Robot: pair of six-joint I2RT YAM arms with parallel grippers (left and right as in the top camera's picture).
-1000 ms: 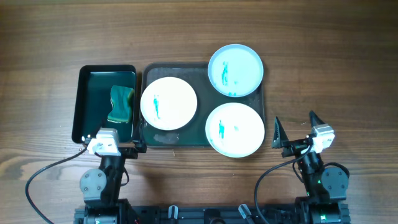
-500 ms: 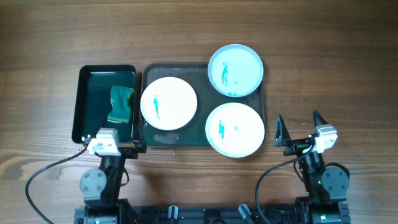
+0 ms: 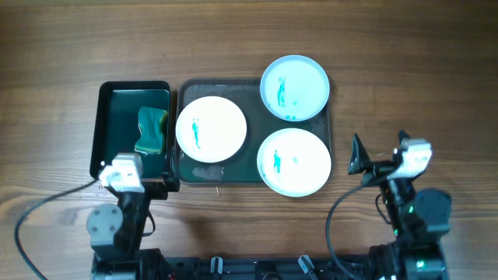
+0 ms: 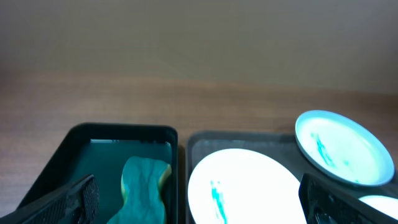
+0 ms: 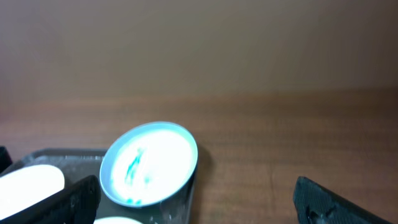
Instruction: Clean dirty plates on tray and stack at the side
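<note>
On the wooden desk (image 3: pixel 249 39), a dark grey-green tray (image 3: pixel 250 97) is seen ahead of and between the two tools. A black pan (image 3: pixel 99 132) is set just ahead of the left tool (image 3: pixel 136 183). Three teal-smeared white plates (image 3: pixel 211 129) (image 3: pixel 294 87) (image 3: pixel 294 162) are carried on the tray, and a green sponge (image 3: pixel 152 130) is laid in the pan. The fingers of the left tool and the right tool (image 3: pixel 379 152) are spread wide apart.

Item 1: a wooden desk (image 3: pixel 233 39) with dark brown grain is carrying everything in view. Item 2: 1 small black rectangular pan (image 3: pixel 96 128) is lying flat on the left part of the desk, and its floor is showing a dark teal tint. Item 3: 1 sponge (image 3: pixel 152 130), green with a yellowish edge, is lying inside the pan, close to its right wall, about midway along its length. In the left wrist view its surface is looking wavy.
</note>
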